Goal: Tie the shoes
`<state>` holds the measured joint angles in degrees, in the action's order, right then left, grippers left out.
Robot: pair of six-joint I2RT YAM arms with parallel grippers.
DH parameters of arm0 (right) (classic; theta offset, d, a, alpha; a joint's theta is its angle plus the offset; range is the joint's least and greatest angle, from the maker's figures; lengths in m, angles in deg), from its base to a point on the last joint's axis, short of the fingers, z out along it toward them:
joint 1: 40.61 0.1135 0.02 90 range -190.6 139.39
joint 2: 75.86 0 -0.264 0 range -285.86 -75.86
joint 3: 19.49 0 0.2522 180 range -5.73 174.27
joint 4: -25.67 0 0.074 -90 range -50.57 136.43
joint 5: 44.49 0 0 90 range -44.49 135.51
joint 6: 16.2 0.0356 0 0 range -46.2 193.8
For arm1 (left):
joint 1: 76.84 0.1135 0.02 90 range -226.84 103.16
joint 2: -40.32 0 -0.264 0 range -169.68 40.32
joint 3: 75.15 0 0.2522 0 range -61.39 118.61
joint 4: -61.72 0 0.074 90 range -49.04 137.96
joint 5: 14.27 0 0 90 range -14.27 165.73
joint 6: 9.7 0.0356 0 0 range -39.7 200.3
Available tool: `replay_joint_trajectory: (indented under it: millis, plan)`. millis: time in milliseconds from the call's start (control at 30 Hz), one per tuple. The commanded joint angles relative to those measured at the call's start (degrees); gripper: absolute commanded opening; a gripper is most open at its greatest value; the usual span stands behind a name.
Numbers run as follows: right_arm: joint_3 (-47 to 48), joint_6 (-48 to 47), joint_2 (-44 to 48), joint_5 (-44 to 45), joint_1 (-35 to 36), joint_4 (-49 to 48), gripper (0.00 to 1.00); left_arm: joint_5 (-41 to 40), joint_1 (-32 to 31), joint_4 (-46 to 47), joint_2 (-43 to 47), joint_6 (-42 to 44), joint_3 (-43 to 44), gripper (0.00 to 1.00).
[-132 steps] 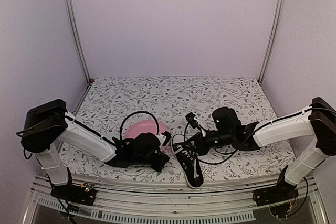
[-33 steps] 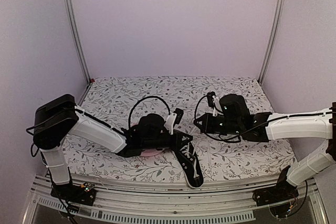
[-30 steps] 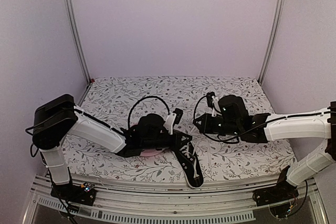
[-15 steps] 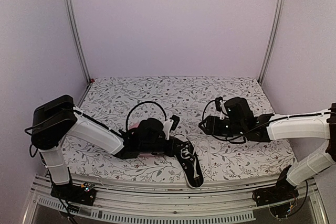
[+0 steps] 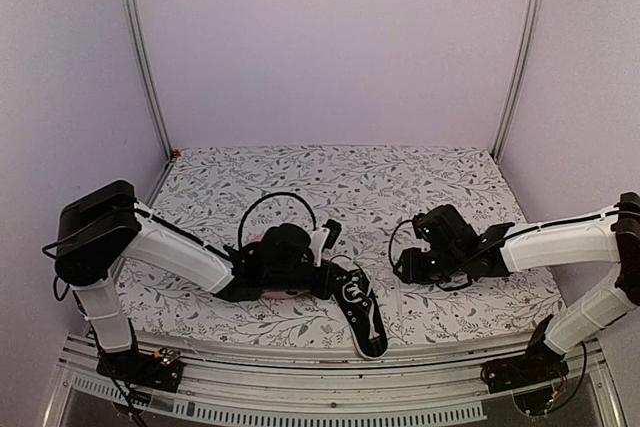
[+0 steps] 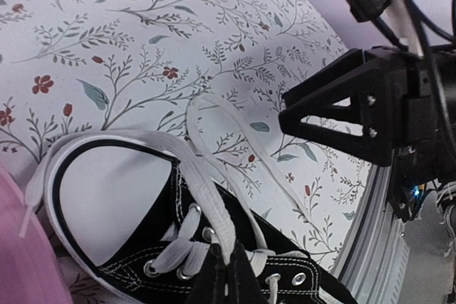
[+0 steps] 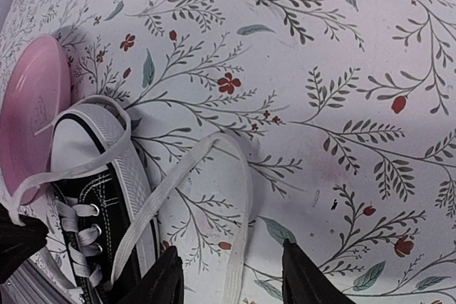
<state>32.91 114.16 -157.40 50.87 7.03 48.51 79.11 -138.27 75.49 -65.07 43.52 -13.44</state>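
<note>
The shoe (image 5: 361, 309), a black canvas sneaker with a white sole and white toe cap, lies on the flower-printed surface (image 5: 330, 177). Its heel end is toward the near edge and its toe end points away from it. A pink plate (image 7: 32, 105) sits just beside the toe cap; I cannot tell whether rim and rubber touch.

The left fingers (image 6: 206, 288) are low over the shoe's rows of metal eyelets. They are pressed tight together, with a white lace (image 6: 194, 176) pinched between their tips. From that pinch the lace arcs back over the toe cap toward the plate; the other lace runs from the eyelets, bends into a long loop on the surface beyond the shoe's side, and comes back toward the heel end. The lacing through the eyelets lies slack and flat. The pinched lace's tip ends by the plate's edge.

The right fingers (image 7: 165, 281) hang to the right of the shoe, apart from it in the overhead view. They stand moderately spread and grip nothing. In the right wrist view, the far end of the lace loop lies flat on the surface and reaches into the gap between them. From the left wrist, the same spread pair shows as a black forked shape beyond the shoe, past the loop.
</note>
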Motion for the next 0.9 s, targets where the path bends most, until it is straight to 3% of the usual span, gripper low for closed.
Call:
replay_joint_trajectory:
  millis: [0, 633, 700, 767, 867]
  plan:
    - [1.4, 1.5, -4.0, -0.3, 1.1, -0.3, 0.46, 0.0, 0.7, -1.2, 2.0, 1.2, 0.8, 0.0]
    - [4.2, 3.0, -13.0, 3.4, 4.1, -0.9, 0.31, 0.3, 1.0, -2.5, 2.7, 3.1, 1.8, 0.0]
    - [4.5, 3.3, -13.5, 4.3, 4.2, -0.9, 0.23, 0.4, 1.0, -2.5, 2.7, 3.2, 1.8, 0.0]
    - [4.7, 3.8, -13.7, 5.9, 4.2, -0.3, 0.06, 0.5, 1.0, -2.5, 2.9, 3.4, 1.8, 0.0]
    - [4.5, 4.3, -11.7, 9.5, 4.2, 1.7, 0.02, 0.6, 1.2, -2.4, 2.9, 3.3, 1.8, 0.0]
